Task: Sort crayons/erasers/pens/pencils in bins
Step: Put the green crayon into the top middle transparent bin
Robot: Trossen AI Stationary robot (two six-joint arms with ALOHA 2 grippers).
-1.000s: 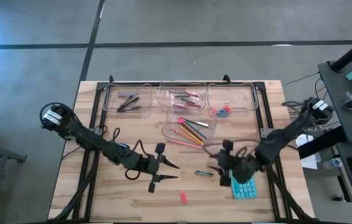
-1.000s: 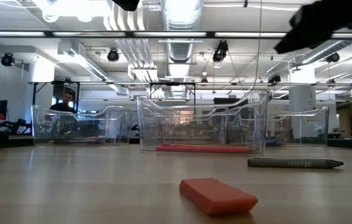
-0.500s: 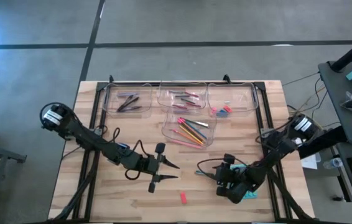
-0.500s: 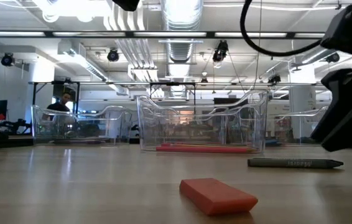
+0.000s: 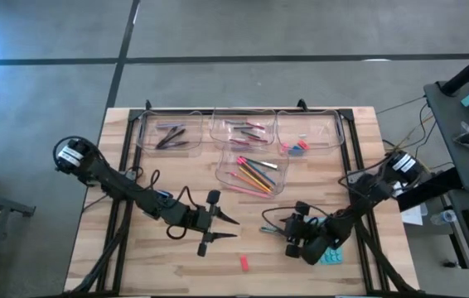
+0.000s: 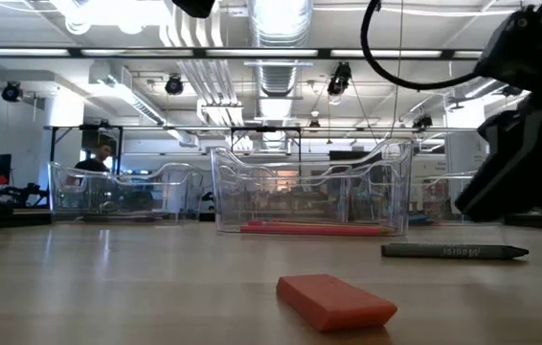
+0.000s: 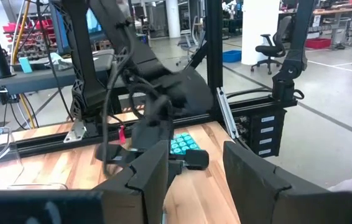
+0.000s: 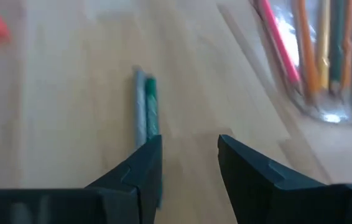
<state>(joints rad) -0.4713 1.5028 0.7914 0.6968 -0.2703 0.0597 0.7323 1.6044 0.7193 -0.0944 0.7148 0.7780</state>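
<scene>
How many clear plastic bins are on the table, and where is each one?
4. Three bins stand in a row along the table's far edge: left, middle, right. The fourth bin sits in front of the middle one, nearer the table's centre.

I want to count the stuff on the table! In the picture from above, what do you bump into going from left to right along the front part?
left gripper → red eraser → green crayon → right gripper → teal calculator

We see the right gripper drop from beside the calculator toward the green crayon. Its jaws narrow.
</scene>
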